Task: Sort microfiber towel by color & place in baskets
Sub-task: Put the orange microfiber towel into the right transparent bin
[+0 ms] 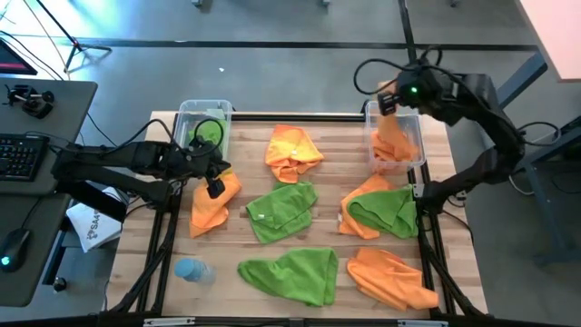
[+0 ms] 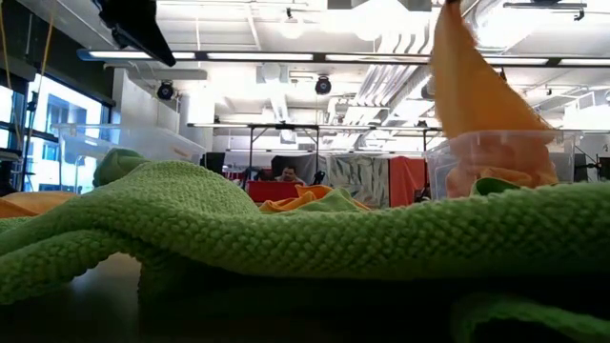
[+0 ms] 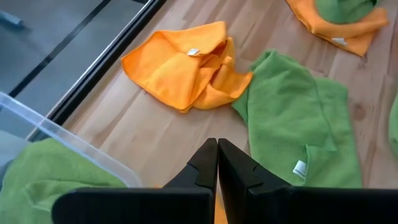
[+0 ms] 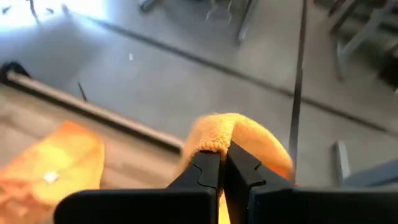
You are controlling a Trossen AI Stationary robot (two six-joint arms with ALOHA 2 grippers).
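Observation:
In the high view my right gripper (image 1: pixel 388 100) is above the right clear basket (image 1: pixel 419 162), shut on an orange towel (image 1: pixel 397 141) that hangs down into it. The low view shows that towel (image 2: pixel 472 81) dropping into the basket (image 2: pixel 496 152). My left gripper (image 1: pixel 215 187) is just near of the left basket (image 1: pixel 184 113), which holds a green towel (image 1: pixel 209 133). It is shut over an orange towel (image 1: pixel 211 207). Loose on the table lie that towel, another orange towel (image 1: pixel 292 150), two green towels (image 1: pixel 283 211) (image 1: pixel 295 272), and more orange and green towels on the right. My left gripper is shut empty above the orange towel; only a sliver of orange (image 3: pixel 217 213) shows between the fingers, which hide the rest. In the high view the towel spreads from below the gripper toward the table's near edge. My right gripper pinches a bunched fold (image 4: pixel 214 144) at the top of its orange towel between the two fingertips. The towel hangs below the fingers, with its lower end (image 1: pixel 399 154) inside the right basket.
A small pale blue bottle (image 1: pixel 192 270) lies near the table's near left corner. A green towel rests on an orange one (image 1: pixel 381 209) near the right edge, and another orange towel (image 1: pixel 390 277) lies at the near right. A keyboard and mouse sit on a desk to the left.

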